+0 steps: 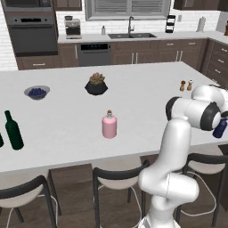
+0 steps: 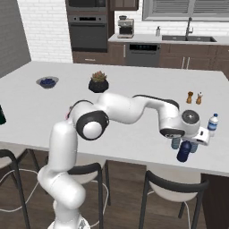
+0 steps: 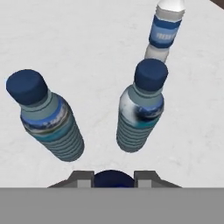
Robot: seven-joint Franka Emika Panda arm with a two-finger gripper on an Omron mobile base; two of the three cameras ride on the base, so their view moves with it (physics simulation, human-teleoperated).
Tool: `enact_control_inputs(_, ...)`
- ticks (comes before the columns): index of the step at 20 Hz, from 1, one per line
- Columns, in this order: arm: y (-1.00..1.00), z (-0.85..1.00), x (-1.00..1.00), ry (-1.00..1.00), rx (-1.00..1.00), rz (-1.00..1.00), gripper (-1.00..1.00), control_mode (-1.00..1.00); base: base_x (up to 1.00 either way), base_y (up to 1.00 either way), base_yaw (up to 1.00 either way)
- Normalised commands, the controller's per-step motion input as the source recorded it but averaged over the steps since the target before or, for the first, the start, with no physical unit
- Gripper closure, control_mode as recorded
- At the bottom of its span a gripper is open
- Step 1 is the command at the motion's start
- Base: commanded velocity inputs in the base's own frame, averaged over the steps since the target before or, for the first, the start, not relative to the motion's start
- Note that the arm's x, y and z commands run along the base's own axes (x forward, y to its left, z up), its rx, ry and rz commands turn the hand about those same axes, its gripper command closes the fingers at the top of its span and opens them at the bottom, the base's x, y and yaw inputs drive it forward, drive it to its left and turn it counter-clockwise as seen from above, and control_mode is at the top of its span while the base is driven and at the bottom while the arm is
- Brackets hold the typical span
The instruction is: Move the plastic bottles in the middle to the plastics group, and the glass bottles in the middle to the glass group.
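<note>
Fingers [image 3: 113, 177] clamped on dark navy bottle [image 2: 184, 152], beside plastics group [image 3: 140, 109].

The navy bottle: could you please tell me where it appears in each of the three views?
Left base view: navy bottle at the right edge, beside the arm.
Right base view: lower right, under the end effector.
Hand view: bottom centre, in the end effector.
Shared landmark: blue-capped bottle, in right base and hand views.

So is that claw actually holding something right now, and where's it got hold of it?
Yes. The claw is shut on a dark navy bottle, gripping it at the top by the cap end; the bottle's body hangs below, near the water bottles on the counter.
</note>
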Motion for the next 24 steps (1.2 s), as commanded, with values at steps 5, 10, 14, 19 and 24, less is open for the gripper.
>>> enact_control_inputs(5,0.07,-0.49,0.02,0.05,0.00,0.00,1.00,-1.00,0.00,0.00,0.00)
enact_control_inputs(10,0.01,-0.44,-0.05,0.09,-0.03,0.00,-1.00,-1.00,0.00,0.00,0.00)
enact_control_inputs(14,0.06,-0.28,-0.09,0.07,0.00,0.00,-1.00,-1.00,0.00,0.00,0.00)
enact_control_inputs(19,0.00,-0.20,-0.19,0.02,0.00,0.00,-1.00,-1.00,0.00,0.00,0.00)
enact_control_inputs(24,0.08,0.07,-0.02,0.00,0.00,0.00,-1.00,-1.00,0.00,0.00,0.00)
